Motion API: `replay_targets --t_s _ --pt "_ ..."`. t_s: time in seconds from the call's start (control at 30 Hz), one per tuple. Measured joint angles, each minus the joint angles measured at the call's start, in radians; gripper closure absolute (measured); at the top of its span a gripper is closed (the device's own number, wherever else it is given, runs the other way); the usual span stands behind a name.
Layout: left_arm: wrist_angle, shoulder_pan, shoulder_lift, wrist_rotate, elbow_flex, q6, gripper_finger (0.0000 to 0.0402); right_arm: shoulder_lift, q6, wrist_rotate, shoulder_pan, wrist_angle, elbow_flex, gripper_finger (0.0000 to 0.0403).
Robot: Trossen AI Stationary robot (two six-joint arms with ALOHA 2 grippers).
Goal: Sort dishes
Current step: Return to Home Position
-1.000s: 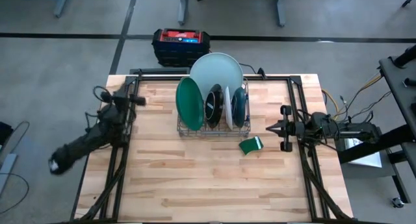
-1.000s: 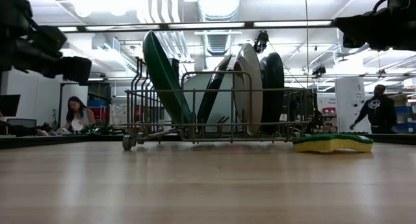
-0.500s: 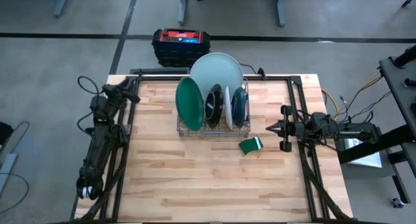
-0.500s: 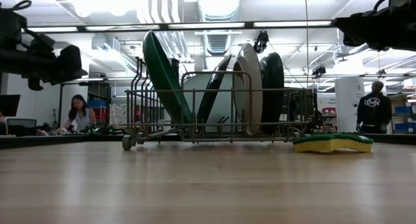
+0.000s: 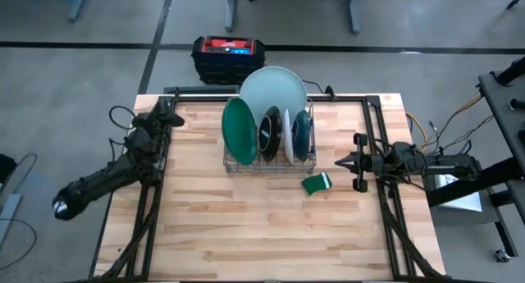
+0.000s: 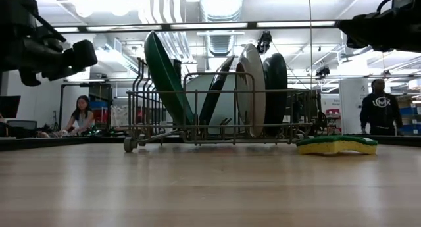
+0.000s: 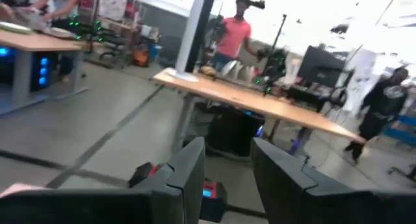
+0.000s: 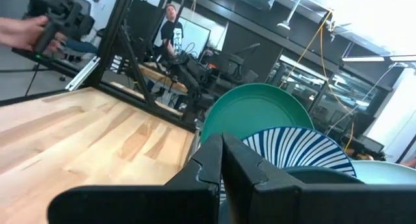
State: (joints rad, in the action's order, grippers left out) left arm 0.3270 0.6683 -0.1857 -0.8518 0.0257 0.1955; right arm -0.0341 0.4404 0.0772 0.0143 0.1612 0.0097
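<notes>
Read the high view as a clock face, with 12 at the table's far edge. Your left gripper (image 5: 171,116) sits at 10 o'clock, over the left rim of the table (image 5: 246,225) and well apart from the dishes. Its wrist view shows the two fingers (image 7: 188,175) spread with a clear gap and nothing between them, facing out over the floor to the room beyond.

At 12 o'clock stands the grey wire rack (image 5: 267,166), with all five plates on edge at it. Going from 9 towards 3 across the rack, you have the bright green plate (image 5: 239,131), which leans, then the dark plate (image 5: 269,134), the thin white plate (image 5: 289,137) and the dark teal plate (image 5: 303,131). The large pale plate (image 5: 275,88) stands on the rack's 12 o'clock side, behind the other four. You cannot tell from here whether it is seated in the wires or only leaning there.

A green and yellow sponge (image 5: 316,183) lies flat on the table at the rack's 5 o'clock corner, just beside it.

Your right gripper (image 5: 340,162) waits at 3 o'clock, pointing towards 9. It is near the sponge and the rack's right end and touches neither. Its fingers (image 8: 208,162) are pressed together on nothing.
</notes>
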Motion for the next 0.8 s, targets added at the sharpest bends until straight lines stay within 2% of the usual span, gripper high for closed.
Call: replay_targets --t_s 0.1,0.27,0.8 --pt "-0.002 -0.099 -0.013 -0.081 0.007 -0.003 0.0286 0.0 0.01 0.0 0.0 -0.001 0.0 0.0403" --pt "-0.003 -0.183 -0.029 -0.047 0.008 -0.003 0.0286 -0.001 0.003 0.0 0.0 -0.001 0.0 0.0403" --pt "-0.004 -0.191 -0.101 -0.039 0.009 -0.003 0.0286 -0.002 0.003 0.0 0.0 -0.001 0.0 0.0403"
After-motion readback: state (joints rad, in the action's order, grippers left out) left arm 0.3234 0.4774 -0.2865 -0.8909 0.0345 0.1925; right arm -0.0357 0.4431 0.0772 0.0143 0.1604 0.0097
